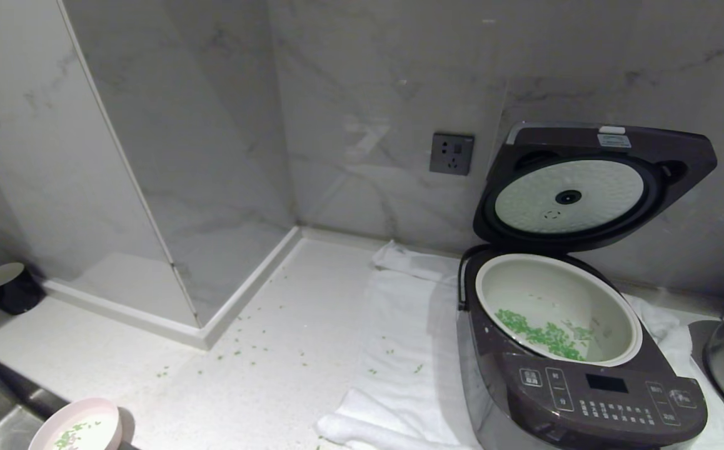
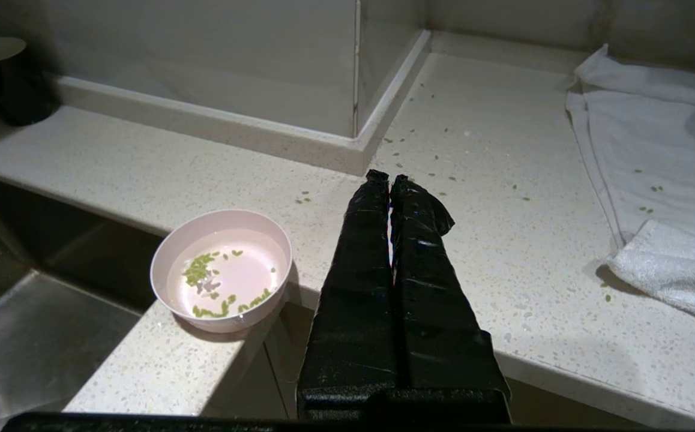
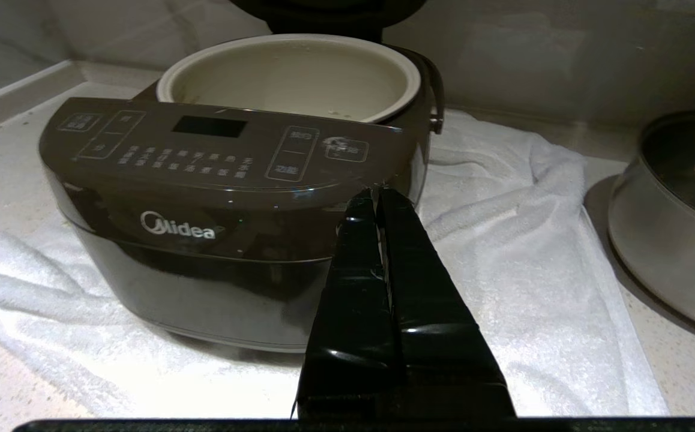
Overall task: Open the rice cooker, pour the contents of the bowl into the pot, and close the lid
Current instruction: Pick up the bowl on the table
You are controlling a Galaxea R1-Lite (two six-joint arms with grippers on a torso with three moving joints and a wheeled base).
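With both end effectors pressed shut and empty, left [image 2: 388, 179] above the worktop [image 2: 503, 252] and right [image 3: 376, 193] before the rice cooker [image 1: 587, 387], you risk knocking the bowl [image 2: 221, 270] off its edge, leaving the lid [image 1: 593, 187] raised.

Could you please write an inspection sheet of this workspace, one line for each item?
Surface: pale speckled counter, sprinkled with green bits.
Job's things: rice cooker stands on a white towel; lid raised; pot holds green contents. Pink bowl sits at the counter's edge beside the sink, a few green and white bits left inside.
Clutter: steel pan beside the cooker; dark round container in the far corner.
Grippers: left gripper fingers shut, empty, above the counter; right gripper fingers shut, empty, before the cooker's front.
Cables: nothing seen.
Surroundings: marble wall with a socket.
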